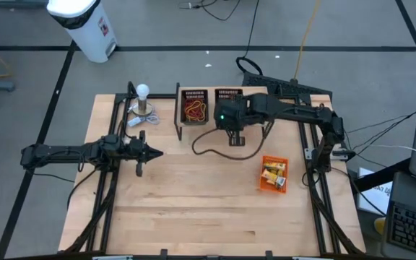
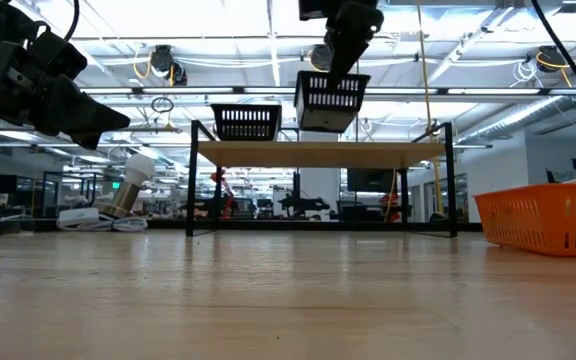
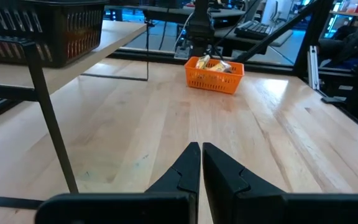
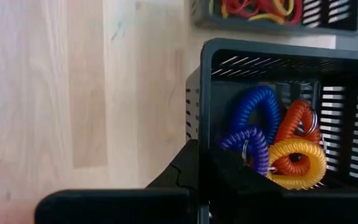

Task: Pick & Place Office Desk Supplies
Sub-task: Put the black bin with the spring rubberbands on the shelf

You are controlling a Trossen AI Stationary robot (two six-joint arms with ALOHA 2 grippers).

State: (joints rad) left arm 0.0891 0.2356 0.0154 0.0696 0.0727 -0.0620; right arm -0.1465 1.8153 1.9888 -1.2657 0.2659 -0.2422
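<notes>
Pale wooden bench [image 1: 193,209] carrying the whole scene, ordered here from largest item to smallest. Both dark arms reach over it: the left arm lies low along the left side with the left tool [image 3: 201,163] closed and empty, pointing across bare wood toward the orange basket [image 1: 274,175] on the right half of the bench, which holds yellow packets [image 3: 211,63]. The right arm extends over the raised shelf [image 2: 318,153] at the far edge, where the right tool [image 4: 199,163] is closed on the near wall of a black mesh bin [image 4: 272,68]; in the low view that bin hangs tilted and clear of the shelf (so it is judged to be lifted rather than resting). A second black bin [image 1: 194,106], just beside it on the shelf, holds red, orange and yellow elastic loops [image 1: 193,110]. Inside the gripped bin lie coiled loops [image 4: 278,140] in blue, purple, orange and yellow, spread across its floor. The relation that governs the coming move: the lifted bin goes down on the shelf beside the other black bin; the orange basket, no part of this, lies toward the front and right of the lifted bin, nearer the right arm than the left, with open bench between them. A black cable [image 1: 219,150] loops in the air from the right arm, and a white ball-topped stand [image 1: 143,101] sits at the far left, well apart from that path.
</notes>
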